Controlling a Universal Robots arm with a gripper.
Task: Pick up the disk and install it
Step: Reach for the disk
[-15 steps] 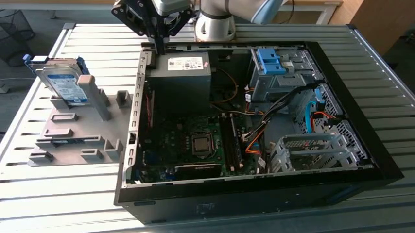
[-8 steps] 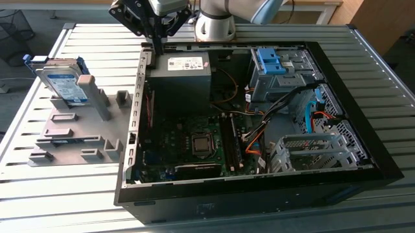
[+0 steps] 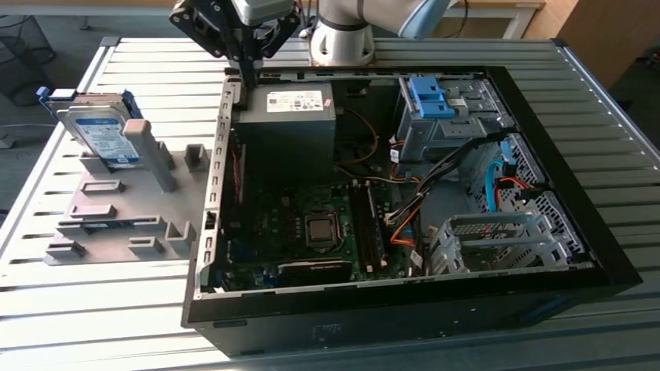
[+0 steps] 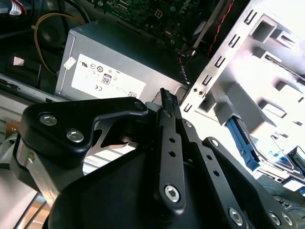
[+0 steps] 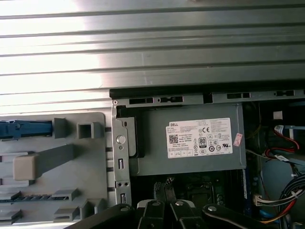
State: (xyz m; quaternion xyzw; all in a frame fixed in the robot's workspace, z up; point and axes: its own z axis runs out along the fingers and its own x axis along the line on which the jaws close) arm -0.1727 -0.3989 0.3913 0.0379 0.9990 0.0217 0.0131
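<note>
The gripper (image 3: 247, 77) is seen with its jaws brought fully together, tip against tip, and nothing is held between them. This closed, empty condition is confirmed in both wrist views (image 4: 165, 95) (image 5: 163, 187).

The jaws are positioned over the rear wall of the open computer case (image 3: 577, 193), at the corner nearest the grey power supply (image 3: 287, 116). The power supply, identified by its white sticker, is located just beside the jaw tips and below them; it is shown directly ahead of the tips in both wrist views (image 4: 109, 67) (image 5: 190, 140). No contact between the tips and the power supply can be established.

The disk (image 3: 103, 135) is located well apart from the jaws, outside the case, toward the exterior view's left. It is propped at a tilt on the grey fixture plate (image 3: 124, 209), with its label facing up and its blue frame visible along the edges. The fixture plate is laid on the slatted table (image 3: 103, 309).

On the far side of the power supply from the jaws, a bare blue bracket (image 3: 428, 97) is seated at the drive cage. The motherboard (image 3: 299, 224) lies below the jaws, deeper in the case.
</note>
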